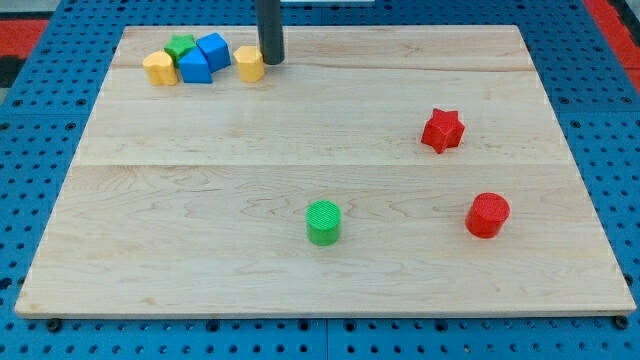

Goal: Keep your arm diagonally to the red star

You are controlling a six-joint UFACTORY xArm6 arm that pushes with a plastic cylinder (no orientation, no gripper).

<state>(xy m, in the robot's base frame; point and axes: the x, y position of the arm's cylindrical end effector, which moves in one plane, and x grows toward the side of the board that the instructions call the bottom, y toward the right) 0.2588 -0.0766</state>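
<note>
The red star (442,130) lies on the wooden board at the view's right, a little above the middle. My tip (271,61) is near the view's top, left of centre, far to the upper left of the red star. It stands just right of a yellow block (249,63), touching or almost touching it.
A cluster sits at the top left: a yellow block (159,68), a green star (181,46), two blue blocks (195,66) (213,49). A green cylinder (323,222) lies at the lower centre. A red cylinder (487,215) lies at the lower right. The board's (200,200) edge meets blue pegboard.
</note>
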